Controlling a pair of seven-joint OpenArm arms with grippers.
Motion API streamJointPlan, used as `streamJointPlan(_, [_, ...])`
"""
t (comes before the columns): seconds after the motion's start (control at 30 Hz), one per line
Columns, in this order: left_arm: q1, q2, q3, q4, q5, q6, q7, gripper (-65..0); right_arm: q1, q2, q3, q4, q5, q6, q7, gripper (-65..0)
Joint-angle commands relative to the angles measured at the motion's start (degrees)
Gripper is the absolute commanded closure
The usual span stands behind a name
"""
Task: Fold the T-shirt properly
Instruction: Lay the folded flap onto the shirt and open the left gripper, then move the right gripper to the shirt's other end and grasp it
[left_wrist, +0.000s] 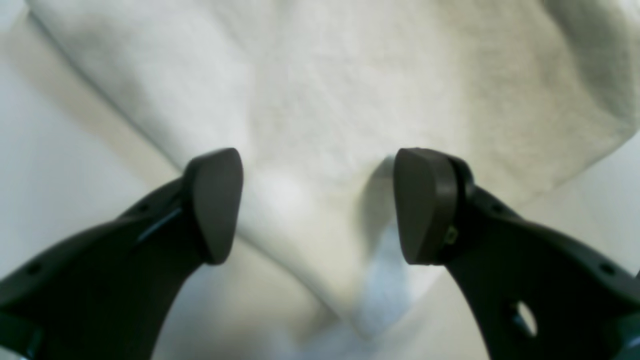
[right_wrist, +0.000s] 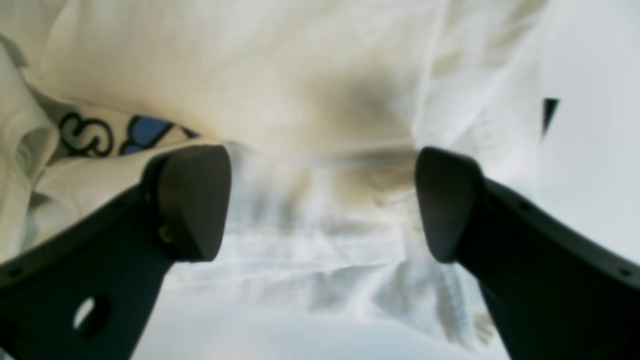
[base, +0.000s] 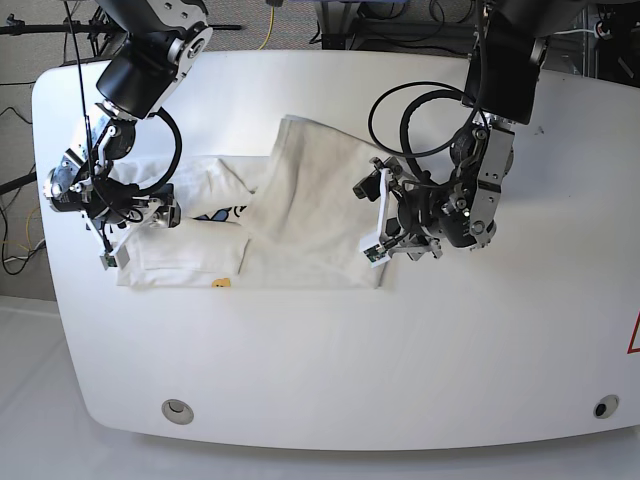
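The T-shirt (base: 300, 200) lies on the white table, with a broad white flap folded across its middle. Its blue and black print (base: 222, 213) and a small yellow-orange mark (base: 221, 283) show left of the flap. In the left wrist view my left gripper (left_wrist: 320, 205) is open, and a pointed corner of the T-shirt (left_wrist: 350, 125) lies between and below its fingers. My right gripper (right_wrist: 320, 200) is also open, low over rumpled T-shirt (right_wrist: 300, 90) cloth at the shirt's left edge. The print (right_wrist: 115, 135) shows just beyond its left finger (right_wrist: 192, 200).
The table (base: 400, 360) extends in front of the shirt, with two round fittings (base: 177, 408) near its front edge. A small black triangular mark (right_wrist: 549, 112) sits right of the cloth in the right wrist view. Cables and stands lie behind the table.
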Motion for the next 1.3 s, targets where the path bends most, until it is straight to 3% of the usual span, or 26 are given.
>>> streamJointPlan(0.0, [-1.5, -0.5, -0.3, 1.7, -0.9, -0.1, -1.4, -43.8, 1.2, 2.1, 0.3, -1.8, 1.2, 0.1, 1.3, -55.8])
streamJointPlan(0.5, [-0.7, -0.9, -0.4, 2.0, -0.6, -0.1, -0.8, -44.2, 2.1, 3.6, 3.9, -7.7, 2.7, 0.1, 0.9, -57.9])
streamJointPlan(0.9, [-0.7, -1.0, -0.1, 2.1, -0.3, -0.1, -1.3, -44.2, 4.4, 4.5, 10.7, -7.1, 4.4, 0.1, 1.9, -56.7])
streamJointPlan(1.27, [-0.5, -0.8, 0.0, 1.0, 0.7, -0.1, -1.1, -43.9, 6.3, 7.5, 8.7, -14.3, 6.0, 0.1, 3.7, -54.9])
